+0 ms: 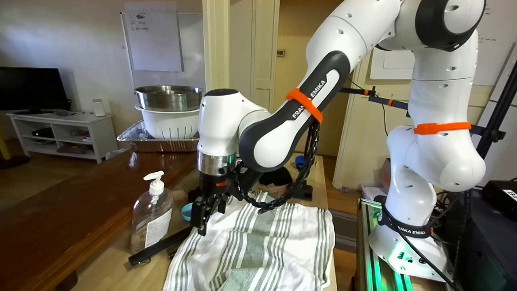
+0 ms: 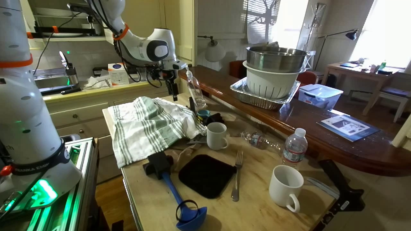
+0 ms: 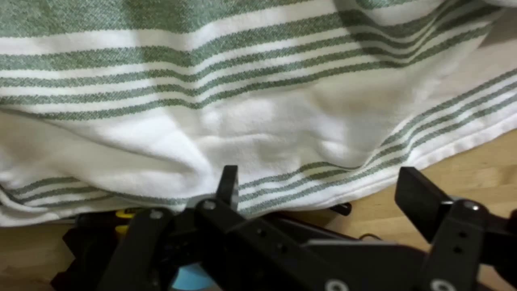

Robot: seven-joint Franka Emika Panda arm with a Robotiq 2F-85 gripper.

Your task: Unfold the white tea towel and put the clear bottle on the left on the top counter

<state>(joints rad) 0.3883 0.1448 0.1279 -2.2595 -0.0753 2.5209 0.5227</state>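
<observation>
The white tea towel [image 1: 262,246] with green-grey stripes lies spread but wrinkled on the tan wooden surface. It also shows in an exterior view [image 2: 151,125], bunched along one side, and fills much of the wrist view [image 3: 262,121]. The clear bottle [image 1: 152,218] with its white pump stands upright between the towel and the top counter [image 1: 93,198]; it also shows in an exterior view [image 2: 196,91]. The bottle is out of the wrist view. My gripper [image 3: 318,177] is open and empty, pointing down over the towel's edge, beside the bottle in an exterior view [image 1: 210,220].
A black bar [image 1: 161,245] lies beside the bottle's base, near a light blue cup [image 1: 186,211]. A foil tray [image 2: 266,102] with a white colander [image 2: 271,81] and steel bowl [image 2: 276,61] stands on the top counter. Mugs [image 2: 216,136], a fork [image 2: 237,176] and a blue ladle [image 2: 192,218] lie about.
</observation>
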